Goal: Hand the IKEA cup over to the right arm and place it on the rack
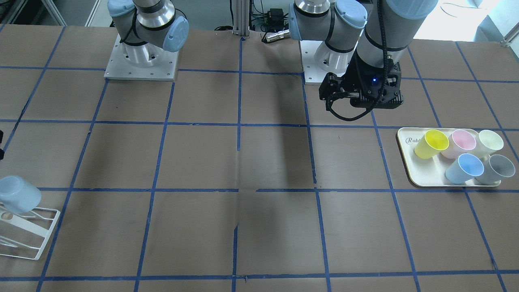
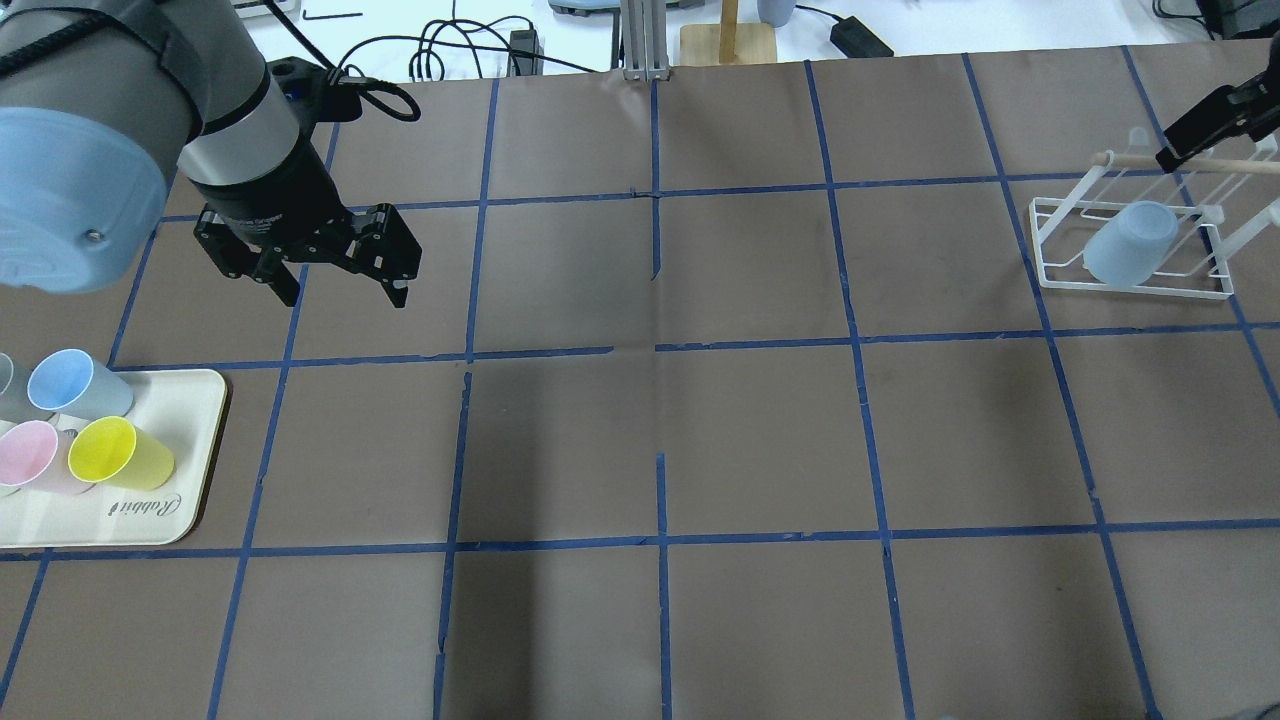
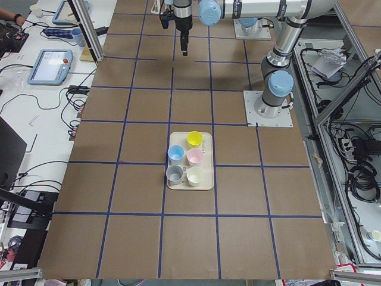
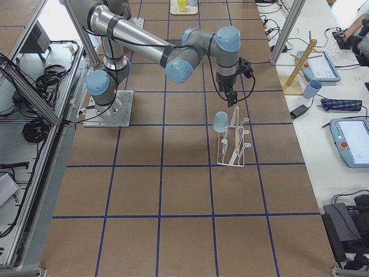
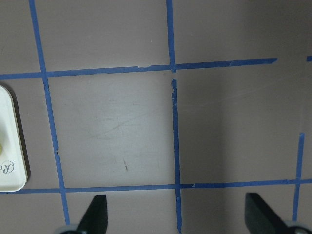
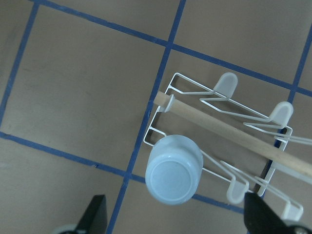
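IKEA cup (image 6: 174, 169) hangs upside down on the rack (image 6: 227, 82), below your right hand (image 6: 175, 214), spread wide and empty; left hand (image 2: 345, 297) equally wide, holding nothing; tray (image 2: 190, 400) script looks like "Rabbit"

We see a brown table (image 2: 760, 430) crossed by a grid of blue tape (image 2: 940, 338). The IKEA cup (image 2: 1130, 243) is a pale matte blue, the rack (image 6: 227, 82) white, its wooden rod (image 6: 229, 129) tan. The cream tray (image 1: 425, 174) bears dark script lettering and carries a yellow cup (image 1: 432, 144), a pink cup (image 1: 460, 142), a pale green cup (image 1: 490, 142), a blue cup (image 1: 464, 168) and a grey cup (image 1: 496, 169). The left gripper (image 2: 345, 297) is black, the left arm (image 1: 401, 24) silver-grey with pale blue caps.
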Motion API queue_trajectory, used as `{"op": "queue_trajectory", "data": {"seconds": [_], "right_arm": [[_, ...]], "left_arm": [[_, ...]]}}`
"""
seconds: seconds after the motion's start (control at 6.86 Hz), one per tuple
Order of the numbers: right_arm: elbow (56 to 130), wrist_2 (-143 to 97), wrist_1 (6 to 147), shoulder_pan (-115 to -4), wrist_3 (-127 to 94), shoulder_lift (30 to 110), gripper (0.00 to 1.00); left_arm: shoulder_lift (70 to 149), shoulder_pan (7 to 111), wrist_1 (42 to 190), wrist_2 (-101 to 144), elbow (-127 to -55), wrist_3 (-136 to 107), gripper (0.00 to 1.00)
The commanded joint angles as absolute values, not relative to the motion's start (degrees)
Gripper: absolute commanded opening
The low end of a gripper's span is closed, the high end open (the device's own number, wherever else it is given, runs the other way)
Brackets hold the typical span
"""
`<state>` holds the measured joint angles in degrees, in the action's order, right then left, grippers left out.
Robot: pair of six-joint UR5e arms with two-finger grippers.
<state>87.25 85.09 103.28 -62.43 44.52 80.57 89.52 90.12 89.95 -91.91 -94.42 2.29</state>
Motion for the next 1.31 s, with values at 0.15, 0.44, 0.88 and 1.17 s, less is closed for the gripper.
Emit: {"op": "queue_trajectory", "data": {"seconds": [0.15,0.44,0.88,1.17], "right_arm": [[87.0,85.5,91.3,-68.3,31.5,88.6,1.0],[86.5,85.6,90.6,-76.8,16.9,89.0,1.0],[86.3,86.7,92.1,-90.8,-1.1,88.4,1.0],[86.2,87.1,92.0,-91.5,-1.0,88.4,1.0]], "left_arm": [[89.2,89.1,89.5,-91.2,-94.0,5.0,1.0],[89.0,87.3,87.8,-91.1,-94.0,6.2,1.0],[88.6,87.6,87.5,-91.1,-95.2,6.2,1.0],[88.6,87.5,87.5,-91.1,-95.2,6.2,1.0]]}}
